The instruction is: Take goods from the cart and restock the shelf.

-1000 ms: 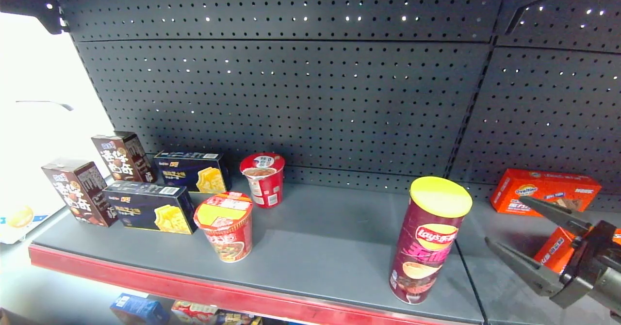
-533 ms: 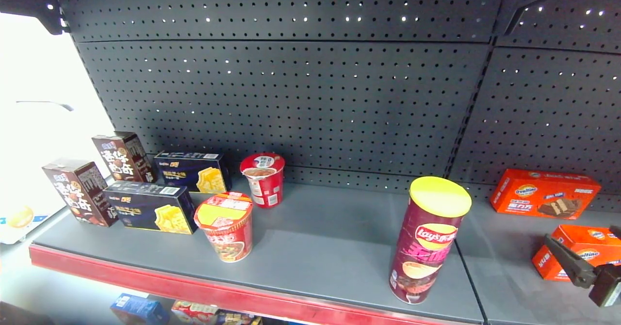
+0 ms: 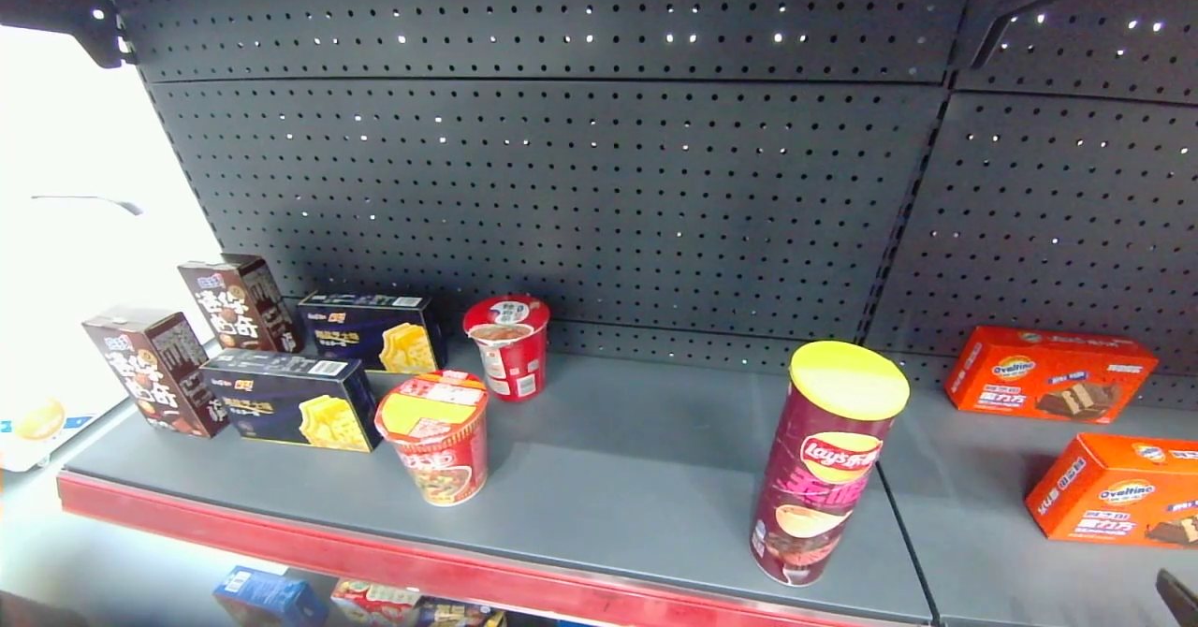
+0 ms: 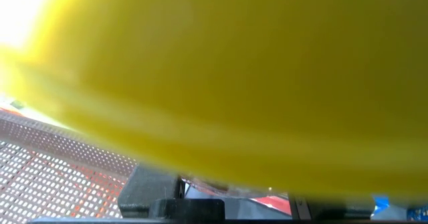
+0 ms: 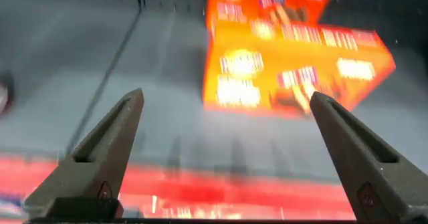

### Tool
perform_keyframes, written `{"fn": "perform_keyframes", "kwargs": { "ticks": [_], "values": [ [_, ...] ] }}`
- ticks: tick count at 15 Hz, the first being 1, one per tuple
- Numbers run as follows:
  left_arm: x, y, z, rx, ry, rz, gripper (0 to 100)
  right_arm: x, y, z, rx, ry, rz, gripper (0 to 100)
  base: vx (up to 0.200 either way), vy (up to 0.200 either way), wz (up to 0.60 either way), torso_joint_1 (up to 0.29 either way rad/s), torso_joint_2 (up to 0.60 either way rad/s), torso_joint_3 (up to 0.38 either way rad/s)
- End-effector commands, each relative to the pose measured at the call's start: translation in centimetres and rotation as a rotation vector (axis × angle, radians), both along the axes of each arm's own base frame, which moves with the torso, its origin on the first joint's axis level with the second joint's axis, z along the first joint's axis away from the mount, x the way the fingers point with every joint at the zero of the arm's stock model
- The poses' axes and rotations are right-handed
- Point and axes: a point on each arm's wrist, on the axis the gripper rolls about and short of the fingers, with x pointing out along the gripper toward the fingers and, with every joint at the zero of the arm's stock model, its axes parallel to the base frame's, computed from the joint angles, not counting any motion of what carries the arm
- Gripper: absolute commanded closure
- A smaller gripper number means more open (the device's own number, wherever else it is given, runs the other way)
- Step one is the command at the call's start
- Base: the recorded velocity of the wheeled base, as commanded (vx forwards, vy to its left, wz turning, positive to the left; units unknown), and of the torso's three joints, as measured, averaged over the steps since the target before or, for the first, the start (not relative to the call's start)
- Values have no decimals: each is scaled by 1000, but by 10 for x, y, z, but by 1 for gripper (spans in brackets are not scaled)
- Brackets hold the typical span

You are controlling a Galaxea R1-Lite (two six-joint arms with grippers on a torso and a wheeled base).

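On the grey shelf (image 3: pixel 636 477) a tall maroon chips can (image 3: pixel 828 463) with a yellow lid stands near the front edge. To its right lie two orange boxes, one at the back (image 3: pixel 1048 374) and one in front (image 3: pixel 1114 488). My right gripper (image 5: pixel 227 95) is open and holds nothing, hanging before the shelf's edge and facing the front orange box (image 5: pixel 287 63). One of its fingertips (image 3: pixel 1177 597) shows at the head view's lower right corner. In the left wrist view a big yellow surface (image 4: pixel 254 77) sits right against the camera, with red cart mesh (image 4: pixel 53 170) below it.
On the left of the shelf stand two cup noodles (image 3: pixel 435 435) (image 3: pixel 508 344), two dark blue boxes (image 3: pixel 290 398) (image 3: pixel 372 329) and two brown boxes (image 3: pixel 154 370) (image 3: pixel 239 301). Between the cups and the can the shelf is bare. A red strip (image 3: pixel 374 557) runs along the front edge.
My right gripper, open throughout, has drawn back down and to the right from beside the orange boxes, almost out of the head view. The front orange box now lies uncovered.
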Motion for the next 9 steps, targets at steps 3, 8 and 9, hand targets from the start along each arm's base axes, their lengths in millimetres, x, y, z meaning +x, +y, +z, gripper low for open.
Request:
{"fn": "perform_keyframes", "kwargs": {
  "ticks": [3, 8, 9],
  "values": [
    [-2, 0, 2, -2, -20, -2, 100, -54, -2, -34, 13, -127, 3, 0, 0, 0, 0, 0, 0, 0],
    [6, -3, 27, 36, -32, -139, 100, -59, 0, -35, 40, -189, 43, 0, 0, 0, 0, 0, 0, 0],
    [10, -5, 29, 32, -22, -179, 100, -59, 0, -35, 61, -194, 36, 0, 0, 0, -600, 2, 7, 2]
  ]
}}
